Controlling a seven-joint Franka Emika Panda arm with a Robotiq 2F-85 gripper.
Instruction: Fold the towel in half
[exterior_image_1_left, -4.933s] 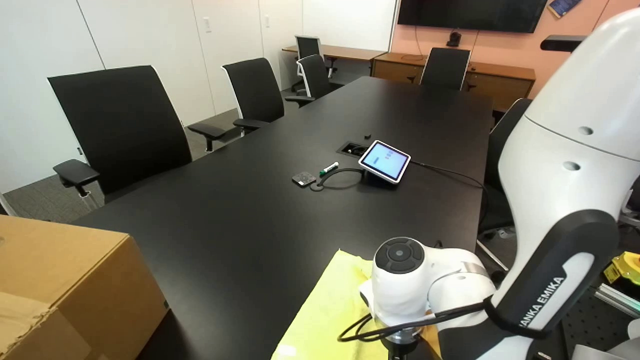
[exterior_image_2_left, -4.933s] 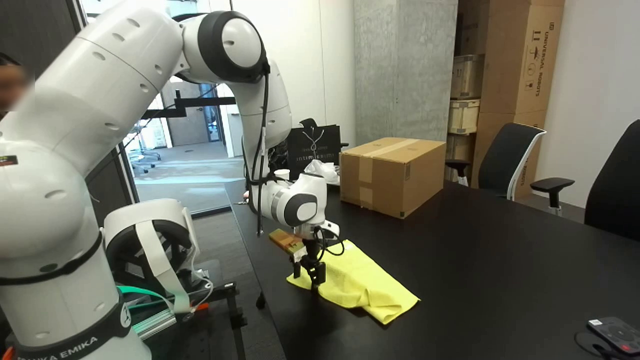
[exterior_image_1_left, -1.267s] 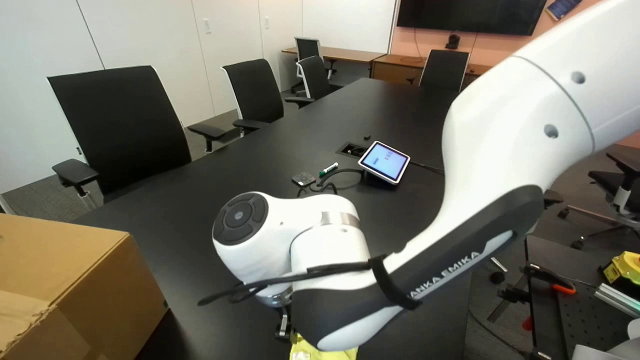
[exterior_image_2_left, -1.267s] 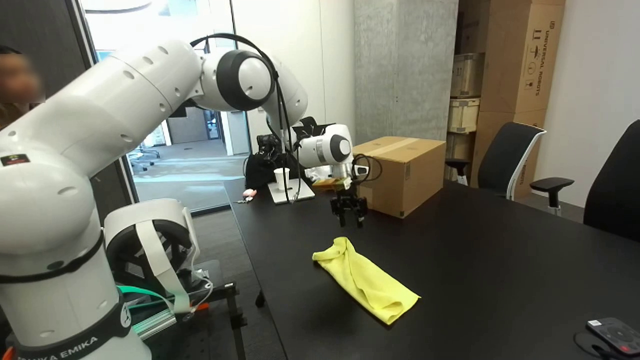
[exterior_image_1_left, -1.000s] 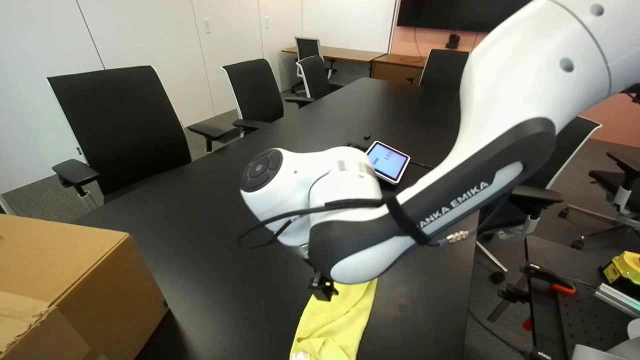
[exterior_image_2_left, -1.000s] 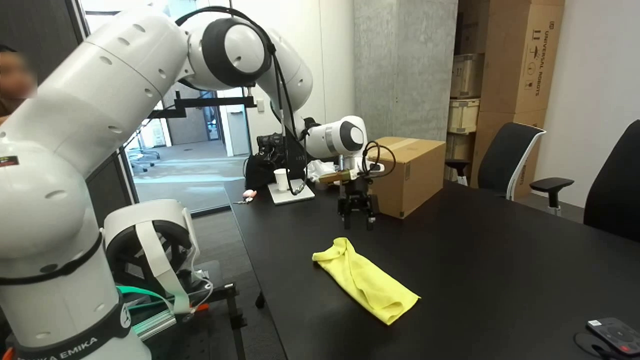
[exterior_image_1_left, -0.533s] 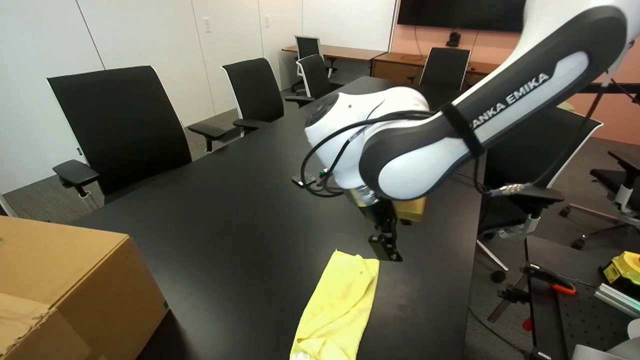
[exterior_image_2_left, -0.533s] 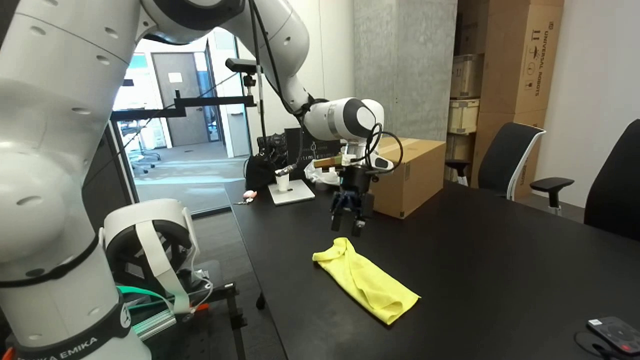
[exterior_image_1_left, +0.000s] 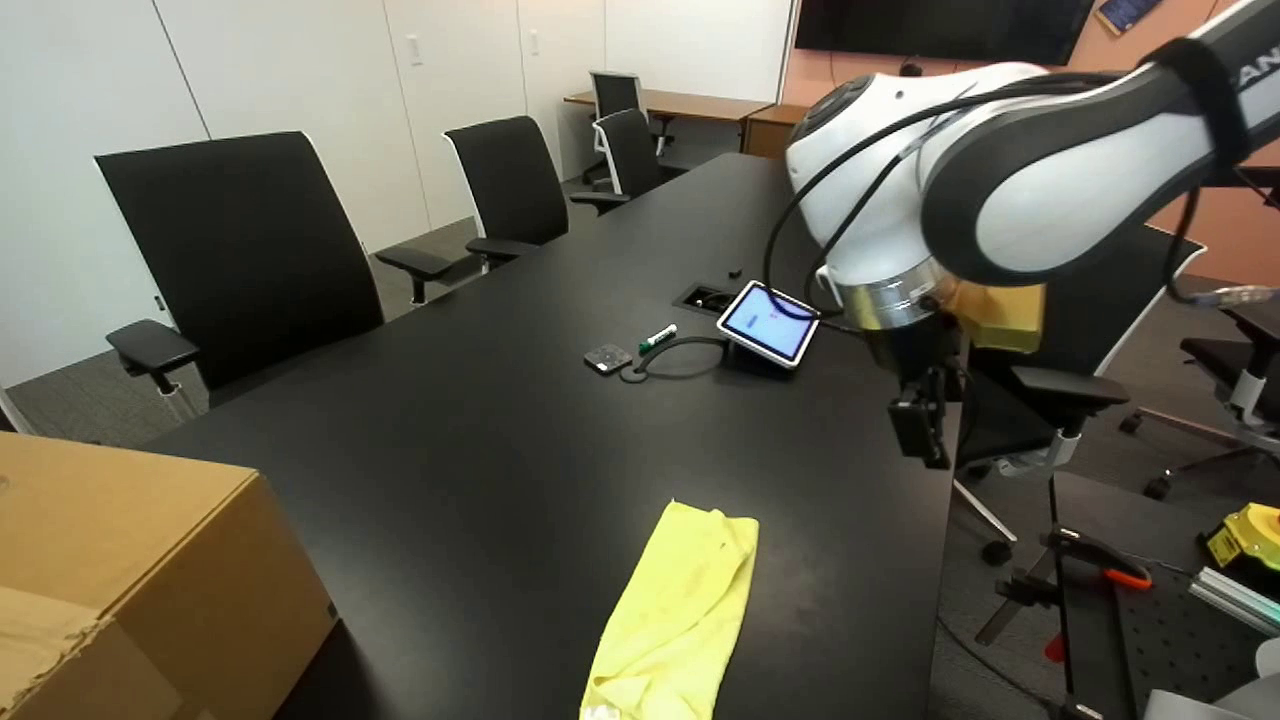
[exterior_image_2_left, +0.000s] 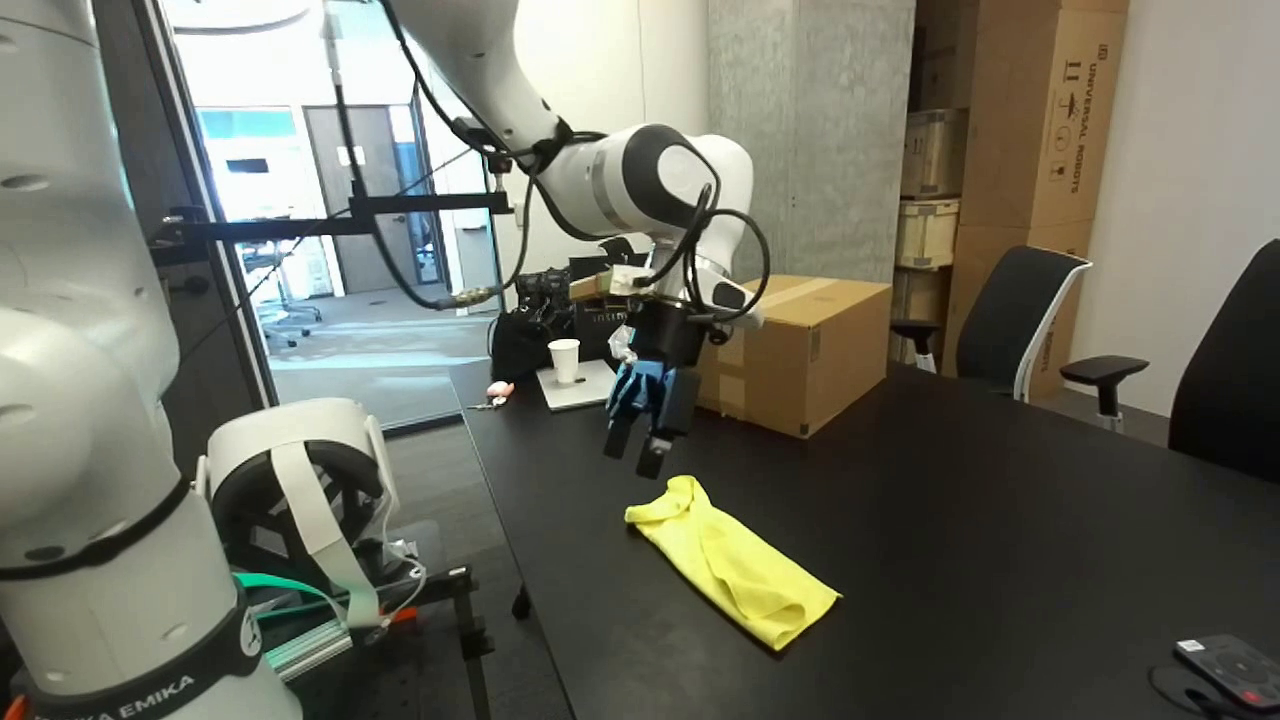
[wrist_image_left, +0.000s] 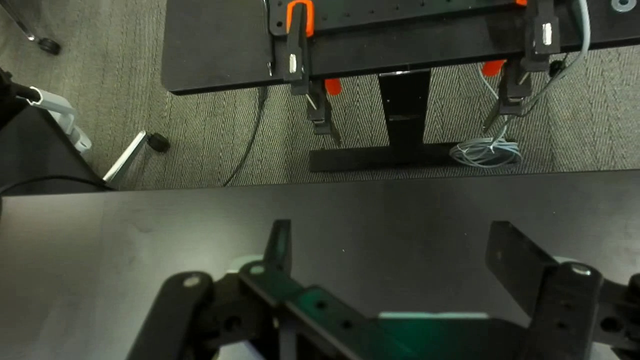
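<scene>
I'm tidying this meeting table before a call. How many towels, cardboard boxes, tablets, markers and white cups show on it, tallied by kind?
Yellow towel: 1
Cardboard box: 1
Tablet: 1
Marker: 1
White cup: 1
Total: 5

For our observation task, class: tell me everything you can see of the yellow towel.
The towel is bright yellow, unpatterned, apparently thin, soft cloth. It lies on the black conference table as a long strip, folded over itself, with creases. One end looks rumpled and turned over; the other shows pointed corners and a loose fold. In an exterior view a small whitish patch, perhaps a label, shows by the lower frame edge. Only the table visibly touches it; the open hand is apart.
</scene>
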